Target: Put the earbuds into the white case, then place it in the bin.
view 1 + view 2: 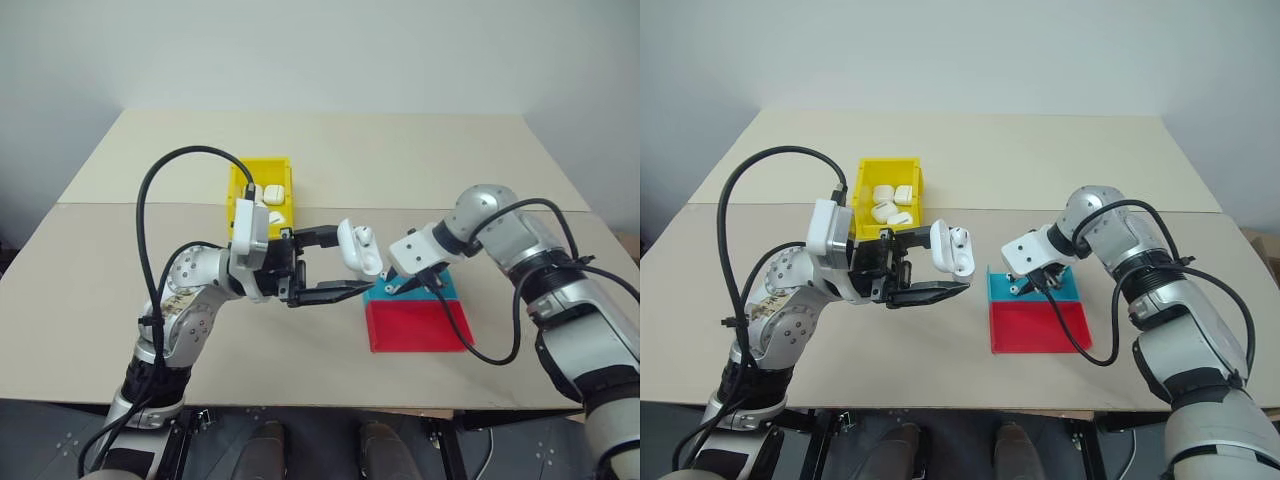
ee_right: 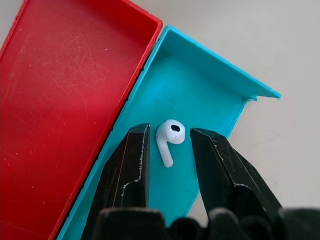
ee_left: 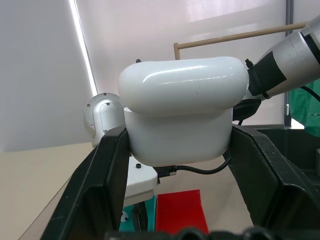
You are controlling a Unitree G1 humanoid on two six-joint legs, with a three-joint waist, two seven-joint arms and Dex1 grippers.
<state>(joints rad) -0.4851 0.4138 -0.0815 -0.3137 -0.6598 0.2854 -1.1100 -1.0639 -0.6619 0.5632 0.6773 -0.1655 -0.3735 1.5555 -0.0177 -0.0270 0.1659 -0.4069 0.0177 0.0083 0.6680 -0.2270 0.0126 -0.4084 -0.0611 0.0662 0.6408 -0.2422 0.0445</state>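
Right wrist view: right gripper (image 2: 167, 150) pointed down into the blue half of the tray (image 2: 210, 70), fingers narrowed around one earbud (image 2: 170, 140) but not yet touching it; a gap remains on each side. Earbud lies flat on the blue floor, stem toward the wrist, about midway between the divider with the red half and the opposite wall.

Head views: tray sits near the front edge of the desk (image 1: 400, 150), right of centre. Left gripper (image 1: 335, 265) holds the case (image 1: 358, 248) above the desk, just left of the tray, lid flipped open; in the left eye view one earbud appears already seated, though too small to confirm. Left fingers clamp the case body on both flanks. Bin (image 1: 240, 185) stands behind the left arm, toward the middle of the desk, with several white cases inside.

Risks, as judged from here:
- Uneven closure pushes the glossy earbud sideways or flicks it against the divider.
- Pinch on the rounded head alone lets it squirt out on lifting.
- Fingertips striking the tray floor shift the whole tray.
- Tilt of the held case misaligns the socket on insertion.
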